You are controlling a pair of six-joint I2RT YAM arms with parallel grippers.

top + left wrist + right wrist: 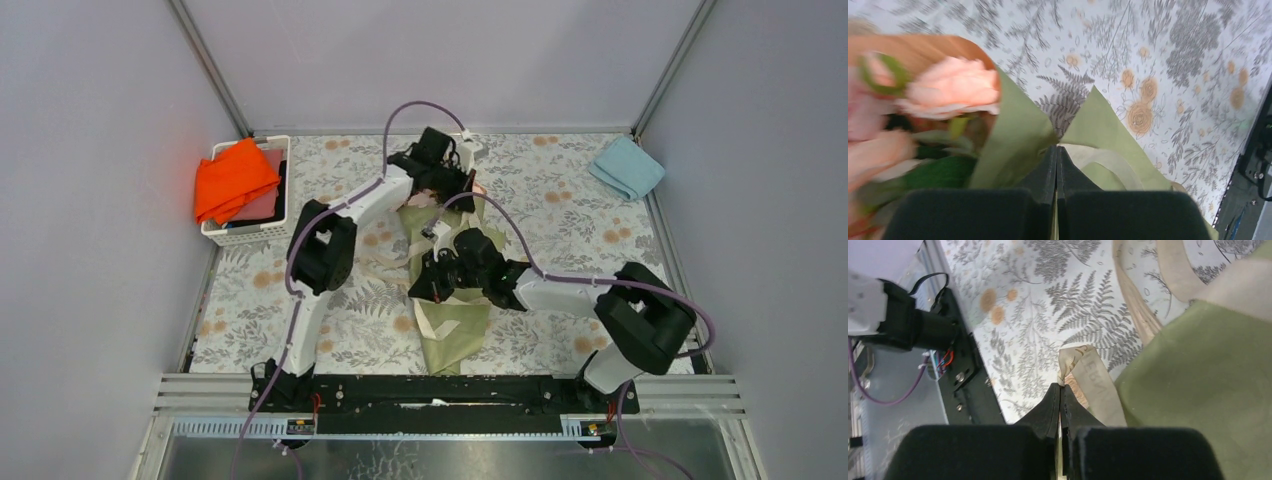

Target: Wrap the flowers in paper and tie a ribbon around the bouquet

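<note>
The bouquet (pixel 455 325) lies at centre frame on the flower-printed bench (pixel 560 200), its pink flowers (pixel 953 85) toward the top, wrapped in olive paper (pixel 1018 130). The left hand (pixel 1056 150), fingers together, moves the cream ribbon over the paper beside the flowers. The right hand (pixel 1060 387), mid-frame, is clamped on an end of the cream ribbon (pixel 1098 385) beside the cone.

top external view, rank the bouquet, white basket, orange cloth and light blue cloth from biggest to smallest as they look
1. bouquet, largest, though the arms hide part of it
2. white basket
3. orange cloth, almost as big as the basket it lies in, a close call
4. light blue cloth, smallest
</note>
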